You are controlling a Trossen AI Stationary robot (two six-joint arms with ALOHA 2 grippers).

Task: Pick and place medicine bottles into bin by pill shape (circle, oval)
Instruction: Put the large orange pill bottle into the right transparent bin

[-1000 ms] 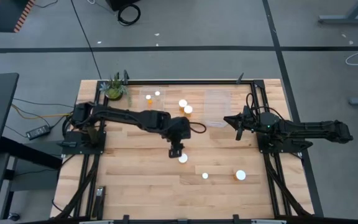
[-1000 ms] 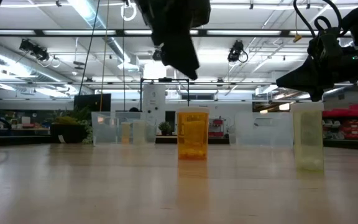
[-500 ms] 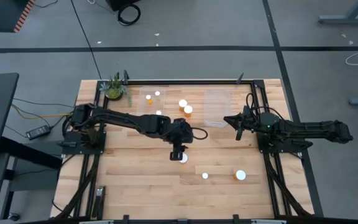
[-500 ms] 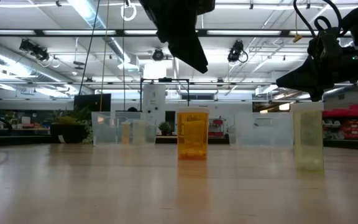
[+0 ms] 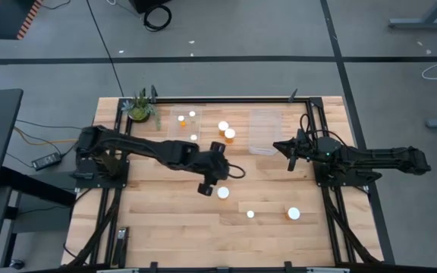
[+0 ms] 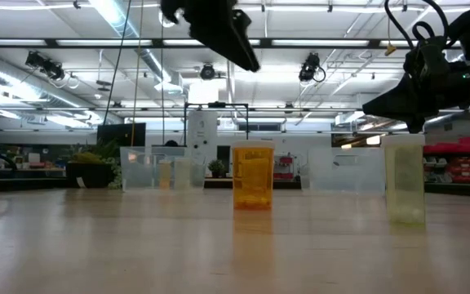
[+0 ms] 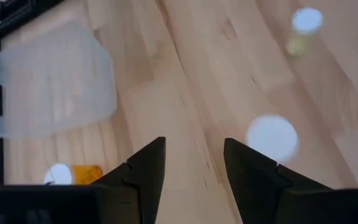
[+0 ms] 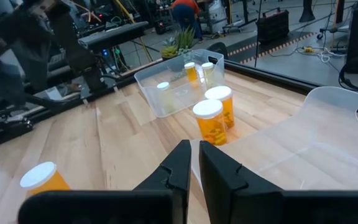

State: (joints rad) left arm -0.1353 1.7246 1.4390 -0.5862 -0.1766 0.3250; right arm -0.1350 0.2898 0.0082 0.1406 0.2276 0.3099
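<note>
**Basically: nearest bottle sits just off the left gripper, not between its fingers**

Left gripper [image 5: 205, 187] is over mid-table, fingers spread, nothing between them. The left wrist view shows only bare wood in the gap.

Target, as I read it, is the nearest bottle [image 5: 223, 192]. It is just beside the left gripper, on the side toward the right arm and a touch closer to the table's front edge. It stands upright with its white cap up, so the long axis is vertical. In the left wrist view its cap [image 7: 272, 137] lies outside the gap, past one finger [image 7: 247, 171]. The low view shows the gripper well above the bottle tops, so it isn't touching.

The left arm is clearly the nearer one. It reaches out long and low from its base, diagonally across the table, with the wrist pointing down.

The next move likely draws the rising left gripper back toward its base, leaving the bottle standing. The spread looks wide enough for the cap, but I can't confirm that.

Right gripper [image 5: 288, 146] is parked by the right bin [image 5: 264, 133], fingers pressed together and empty.

Two more bottles stand toward the front right of the table. Another pair stands between the bins, and the left bin [image 5: 177, 129] already holds a few.
</note>
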